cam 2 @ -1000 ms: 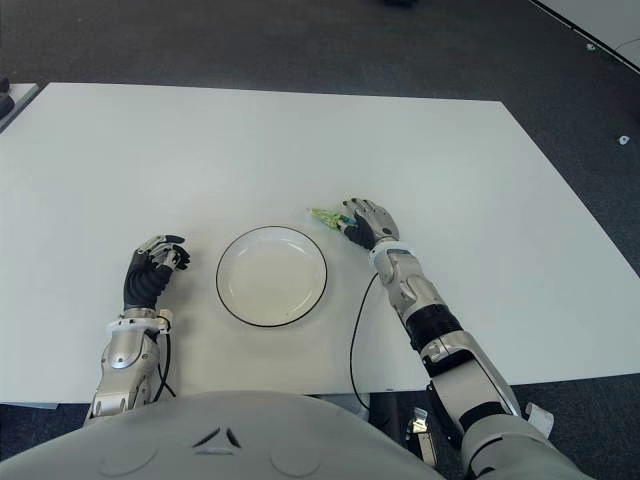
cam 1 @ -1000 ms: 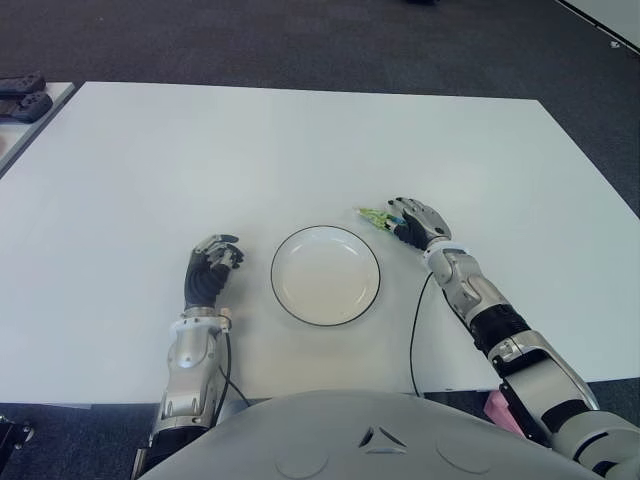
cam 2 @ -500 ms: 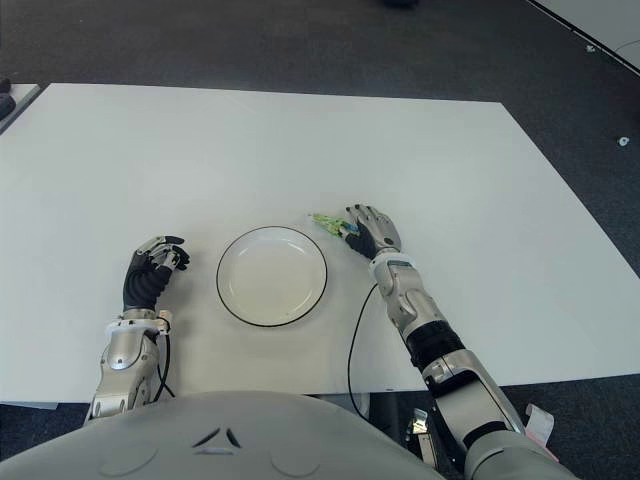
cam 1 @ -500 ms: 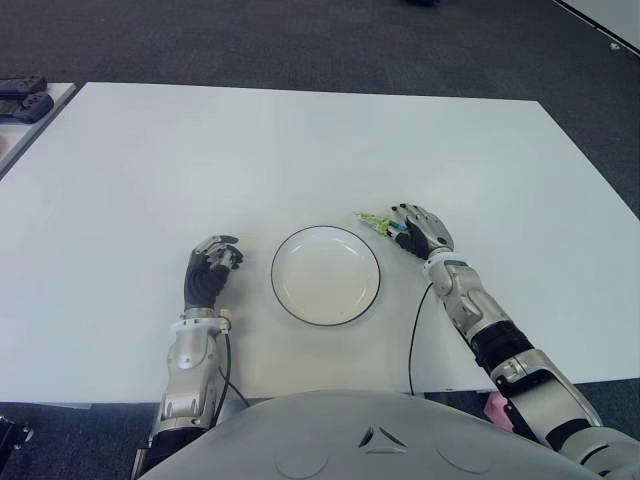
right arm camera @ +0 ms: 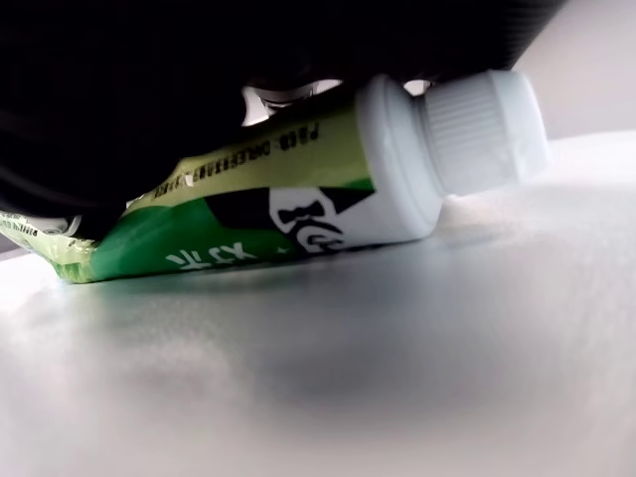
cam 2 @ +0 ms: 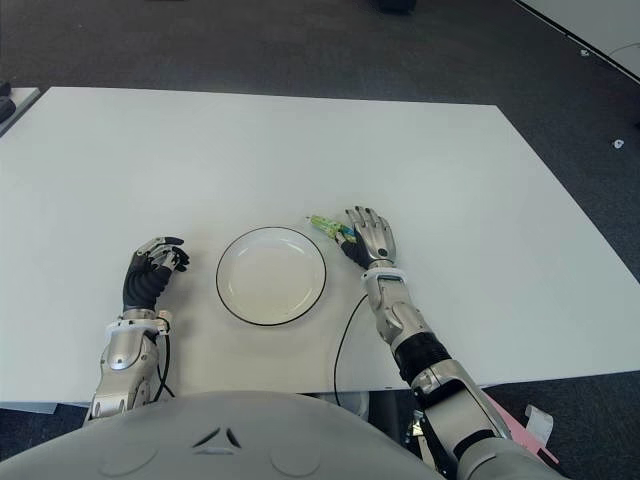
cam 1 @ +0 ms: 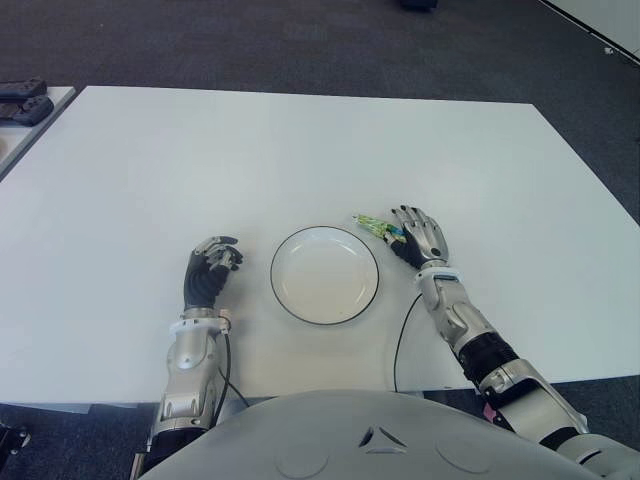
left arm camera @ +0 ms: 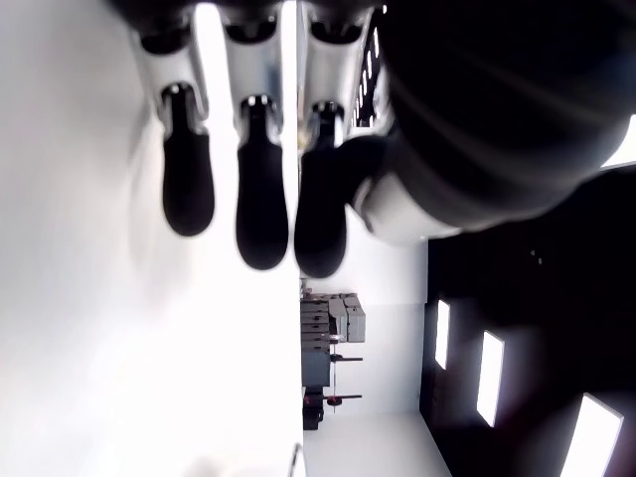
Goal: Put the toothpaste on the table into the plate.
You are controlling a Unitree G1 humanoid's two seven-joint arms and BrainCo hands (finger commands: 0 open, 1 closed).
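Note:
A small green toothpaste tube (cam 1: 371, 224) with a white cap (right arm camera: 477, 129) lies flat on the white table (cam 1: 300, 150), just beyond the upper right rim of the white, black-rimmed plate (cam 1: 274, 276). My right hand (cam 1: 418, 236) lies over the tube's right end with its fingers stretched out and spread. In the right wrist view the tube (right arm camera: 288, 194) rests on the table under the palm, not lifted. My left hand (cam 1: 210, 268) shows left of the plate, fingers curled and holding nothing.
A black cable (cam 1: 399, 340) runs from the right forearm to the table's near edge. Dark objects (cam 1: 22, 96) lie on a second table at the far left. Dark floor surrounds the table.
My right forearm has swung in toward my body, and the hand's fingers are still spread out over the tube. The tube has hardly shifted. The left hand has not moved.

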